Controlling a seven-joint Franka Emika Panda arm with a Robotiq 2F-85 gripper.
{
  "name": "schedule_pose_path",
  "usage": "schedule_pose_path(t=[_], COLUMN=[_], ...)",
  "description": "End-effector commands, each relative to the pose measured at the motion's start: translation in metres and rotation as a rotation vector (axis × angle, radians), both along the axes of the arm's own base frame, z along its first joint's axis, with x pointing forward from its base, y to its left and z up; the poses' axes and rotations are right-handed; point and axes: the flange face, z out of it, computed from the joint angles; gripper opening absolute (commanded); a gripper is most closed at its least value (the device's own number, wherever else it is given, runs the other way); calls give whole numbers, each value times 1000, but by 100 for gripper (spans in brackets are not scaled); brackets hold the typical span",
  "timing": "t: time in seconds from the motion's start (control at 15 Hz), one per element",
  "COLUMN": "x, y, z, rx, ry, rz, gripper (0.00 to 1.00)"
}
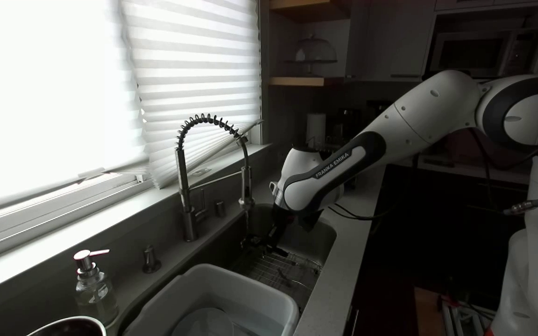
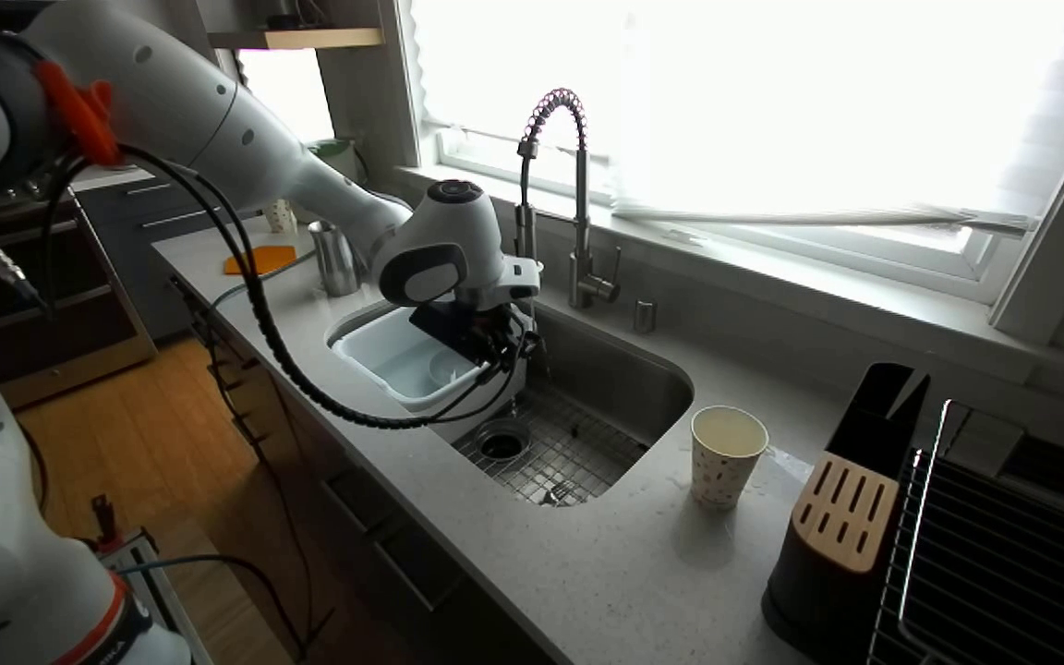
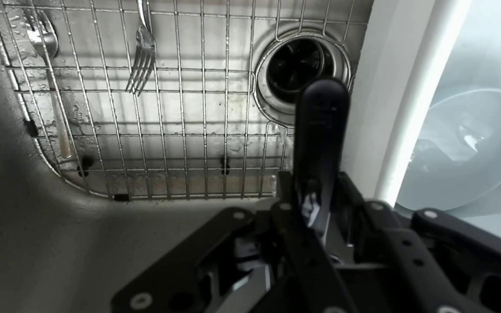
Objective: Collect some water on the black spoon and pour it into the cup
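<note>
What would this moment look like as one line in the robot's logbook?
gripper: shut on black spoon, over sink | water: running from faucet | cup: upright on counter, away from gripper

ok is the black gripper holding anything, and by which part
Yes: the slim, round-ended black spoon, apparently by its handle, between the black fingertips.

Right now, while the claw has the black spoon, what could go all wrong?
The claw might let the black spoon slip, and it could fall toward the dark drain below. Once scooped, some running water may spill on the way, because the cup stands on the counter, outside the sink.
</note>
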Motion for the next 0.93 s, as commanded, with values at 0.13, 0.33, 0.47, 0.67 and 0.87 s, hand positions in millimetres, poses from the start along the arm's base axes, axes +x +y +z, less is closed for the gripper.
schedule_pose_path(t=[0.13, 0.33, 0.47, 0.67, 0.87], x=[-12, -21, -26, -37, -49], y=[-15, -30, -42, -62, -85], z=[-2, 1, 5, 18, 37], rx=[15, 14, 3, -29, -51], ry=[76, 110, 125, 139, 136], rz=[2, -6, -17, -32, -44], gripper=[6, 6, 6, 6, 6])
